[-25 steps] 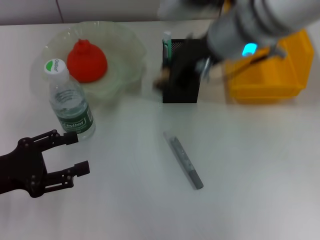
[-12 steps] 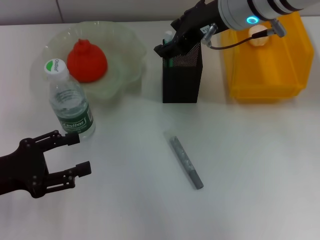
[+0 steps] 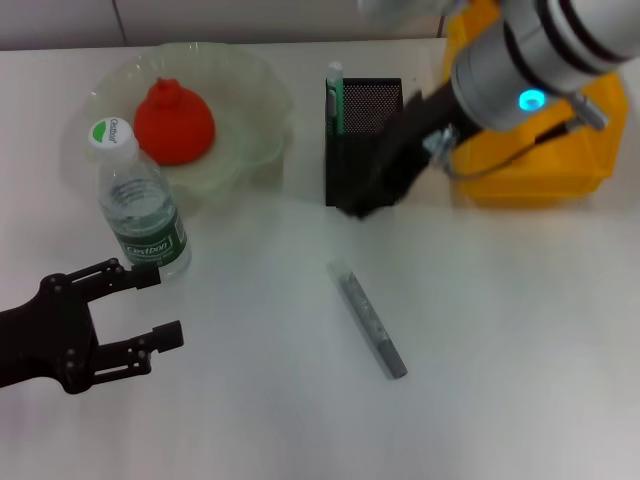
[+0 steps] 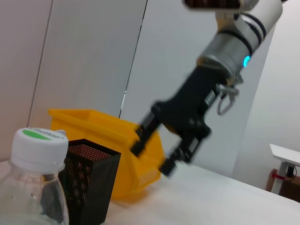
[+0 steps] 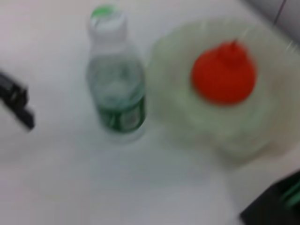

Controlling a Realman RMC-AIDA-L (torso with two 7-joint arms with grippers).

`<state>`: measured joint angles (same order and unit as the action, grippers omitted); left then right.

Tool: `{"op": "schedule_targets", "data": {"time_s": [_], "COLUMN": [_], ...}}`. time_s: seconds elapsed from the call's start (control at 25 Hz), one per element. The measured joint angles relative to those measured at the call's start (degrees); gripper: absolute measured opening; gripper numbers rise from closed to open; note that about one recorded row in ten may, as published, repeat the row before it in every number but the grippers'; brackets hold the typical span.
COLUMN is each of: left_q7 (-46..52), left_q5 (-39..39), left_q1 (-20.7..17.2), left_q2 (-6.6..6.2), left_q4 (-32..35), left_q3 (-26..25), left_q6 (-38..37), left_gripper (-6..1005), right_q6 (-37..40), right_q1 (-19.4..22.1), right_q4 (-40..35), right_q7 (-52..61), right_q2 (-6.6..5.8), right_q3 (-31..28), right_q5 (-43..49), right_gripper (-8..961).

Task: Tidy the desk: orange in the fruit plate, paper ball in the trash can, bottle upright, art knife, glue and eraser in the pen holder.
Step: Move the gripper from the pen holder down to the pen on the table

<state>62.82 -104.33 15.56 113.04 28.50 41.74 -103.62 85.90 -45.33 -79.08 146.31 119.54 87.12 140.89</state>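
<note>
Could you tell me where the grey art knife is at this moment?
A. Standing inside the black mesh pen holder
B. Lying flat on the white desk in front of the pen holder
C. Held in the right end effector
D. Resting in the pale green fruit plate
B: the slim grey art knife lies flat on the white desk, in front of the black mesh pen holder and untouched by either end effector.

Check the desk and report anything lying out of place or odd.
One thing stands out: the grey art knife lies loose and slanted on the bare table, in front of the black pen holder, not inside it. The bottle stands upright and the orange sits in the fruit plate.
</note>
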Motion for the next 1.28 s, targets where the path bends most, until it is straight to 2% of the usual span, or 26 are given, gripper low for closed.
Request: {"op": "schedule_targets", "data": {"time_s": [0.16,0.2,0.48,0.6,1.16,1.28], "left_q7": [0.0,0.1,-0.1,-0.1,-0.2,-0.2], "left_q5": [0.0,0.0,-0.8,-0.8,-0.8,-0.8], "left_q1": [0.2,0.3,0.5,0.5,0.5,0.5], "left_q2": [0.08,0.11,0.27,0.27,0.39,0.44], "left_q4": [0.1,0.2,0.2,0.0,-0.1,-0.1], "left_q3": [0.0,0.0,-0.1,-0.1,-0.1,-0.1], "left_q6": [0.0,0.0,0.1,0.1,0.3,0.3], "left_gripper": [802,802,802,802,802,802], "right_q6": [-0.3,-1.9,-8.3,-10.5,-14.8,-15.2], "right_q1": [-0.2,-0.7,-2.7,-4.0,-5.7,-6.1], "right_q4": [3.7,7.3,17.3,21.0,25.8,26.5], "right_q7": [1.2,1.5,1.4,1.4,1.5,1.7], "right_q2": [0.17,0.24,0.26,0.30,0.34,0.35], "right_q3": [2.9,5.1,10.4,12.6,17.2,17.8], "right_q5": [0.0,-0.8,-4.8,-5.6,-7.4,-7.6], "right_gripper": [700,700,698,668,528,468]}}
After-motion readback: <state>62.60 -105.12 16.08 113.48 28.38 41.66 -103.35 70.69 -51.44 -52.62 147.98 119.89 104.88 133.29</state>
